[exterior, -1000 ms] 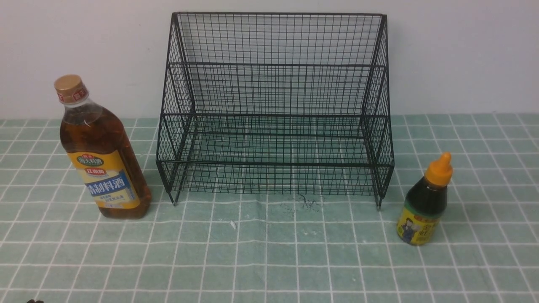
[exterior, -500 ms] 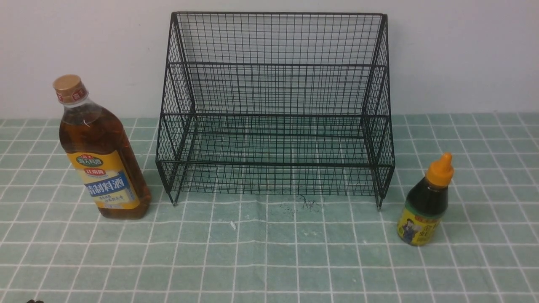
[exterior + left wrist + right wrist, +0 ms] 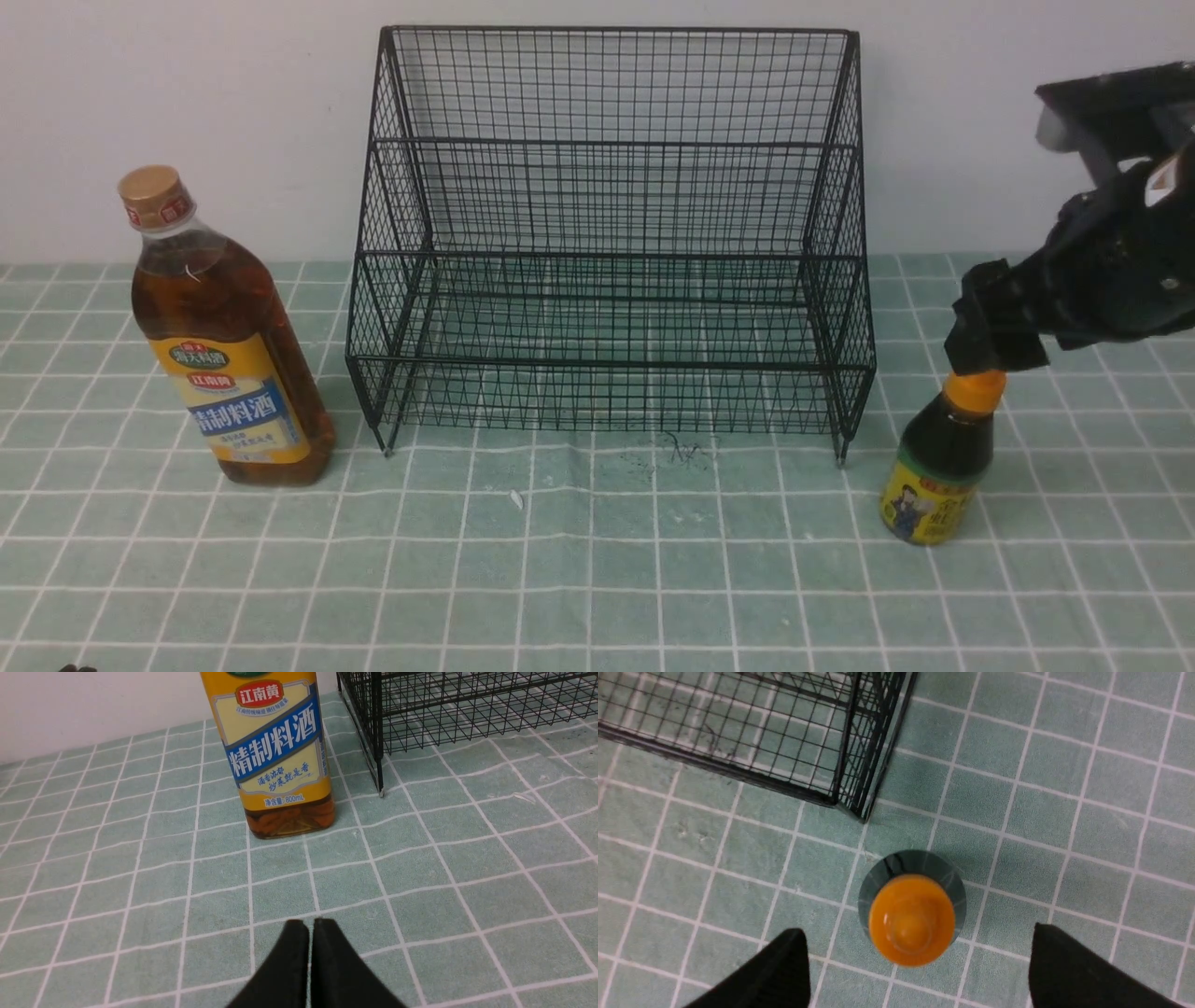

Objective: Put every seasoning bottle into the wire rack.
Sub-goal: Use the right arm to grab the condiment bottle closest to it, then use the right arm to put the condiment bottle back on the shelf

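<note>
A black wire rack (image 3: pixel 611 243) stands at the back of the green-checked counter (image 3: pixel 597 569), with a tall amber bottle (image 3: pixel 229 355) upright just left of it and a small dark bottle (image 3: pixel 938 467) by its right front leg, whose orange cap tip is covered by the right hand (image 3: pixel 990 347).

Matte black, wedge-tipped right pincer (image 3: pixel 917 928)

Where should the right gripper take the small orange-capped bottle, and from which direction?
Probably the orange cap, from straight above: the small bottle stands upright, apart from the wire rack, and the open right gripper hangs over it, fingers either side.
</note>
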`<action>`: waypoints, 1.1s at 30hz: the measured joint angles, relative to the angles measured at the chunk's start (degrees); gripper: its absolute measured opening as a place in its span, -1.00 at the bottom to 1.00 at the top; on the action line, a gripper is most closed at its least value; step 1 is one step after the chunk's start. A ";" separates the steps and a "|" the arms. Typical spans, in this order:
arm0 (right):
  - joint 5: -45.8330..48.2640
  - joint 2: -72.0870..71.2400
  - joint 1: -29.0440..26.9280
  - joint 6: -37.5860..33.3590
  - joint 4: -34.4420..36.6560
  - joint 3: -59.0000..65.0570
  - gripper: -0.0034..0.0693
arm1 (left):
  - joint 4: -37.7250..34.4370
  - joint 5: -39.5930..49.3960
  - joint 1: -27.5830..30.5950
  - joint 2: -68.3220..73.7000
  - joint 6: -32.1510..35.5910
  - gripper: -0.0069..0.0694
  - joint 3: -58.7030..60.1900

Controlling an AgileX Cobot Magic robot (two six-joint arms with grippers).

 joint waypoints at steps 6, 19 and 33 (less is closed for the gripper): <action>-1.58 6.14 0.02 0.18 -0.36 0.00 0.52 | 0.00 0.00 0.00 0.00 0.00 -0.83 0.00; 11.02 1.23 0.07 -1.96 3.06 -9.28 -0.09 | 0.00 0.00 0.00 0.00 0.00 -0.83 0.00; 12.30 7.47 4.70 -7.13 11.20 -29.09 -0.09 | 0.00 0.00 0.00 0.00 0.00 -0.83 0.00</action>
